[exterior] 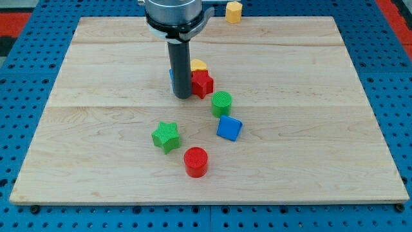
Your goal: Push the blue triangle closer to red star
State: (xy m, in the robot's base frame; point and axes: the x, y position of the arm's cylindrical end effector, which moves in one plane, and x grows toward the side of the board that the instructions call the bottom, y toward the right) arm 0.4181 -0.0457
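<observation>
My tip point(183, 96) stands on the board just left of the red star point(203, 83), touching or nearly touching it. A thin sliver of a blue block, the blue triangle point(170, 76), shows at the rod's left edge; the rod hides most of it. The triangle lies close to the star's left side, behind the rod.
A yellow block point(199, 65) sits right behind the red star. A green cylinder point(221, 103) and a blue cube point(229, 127) lie right of and below the star. A green star point(166, 136) and a red cylinder point(196, 161) lie lower. A yellow block point(234, 11) sits off the board's top edge.
</observation>
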